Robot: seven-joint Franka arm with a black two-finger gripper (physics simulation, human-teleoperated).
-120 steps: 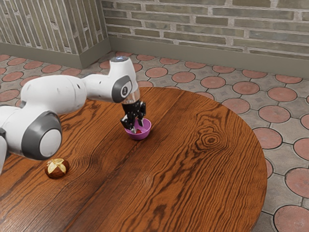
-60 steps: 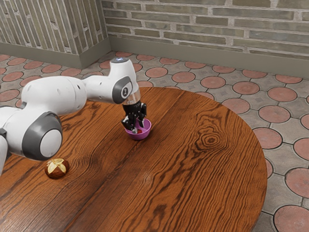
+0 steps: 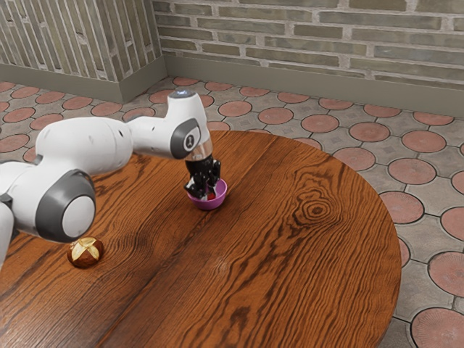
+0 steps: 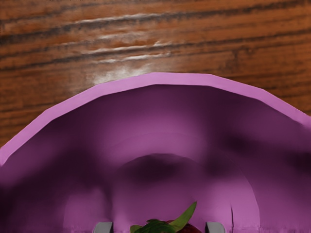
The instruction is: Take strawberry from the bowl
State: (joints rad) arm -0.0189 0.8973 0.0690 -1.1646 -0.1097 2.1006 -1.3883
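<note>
My gripper (image 3: 204,194) reaches down into the purple bowl (image 3: 209,206), its fingers apart inside the rim. Low between them, the red strawberry (image 3: 212,195) is partly visible. In the wrist view, two grey fingertips of the gripper (image 4: 159,227) stand on opposite sides of the strawberry (image 4: 165,227), with a gap on at least one side. Its green leaves point up from the red fruit, and most of the fruit is cut off from sight. The bowl (image 4: 165,79) curves around them.
A brown round bun-like item with a pale cross (image 3: 86,251) lies on the wooden table (image 3: 290,268), toward the exterior view's lower left and under the arm's side. The table's curved edge runs along the exterior view's right.
My hand has shifted slightly toward the exterior view's right and sunk a little deeper into the bowl. The bowl and the bun-like item have stayed in place.
</note>
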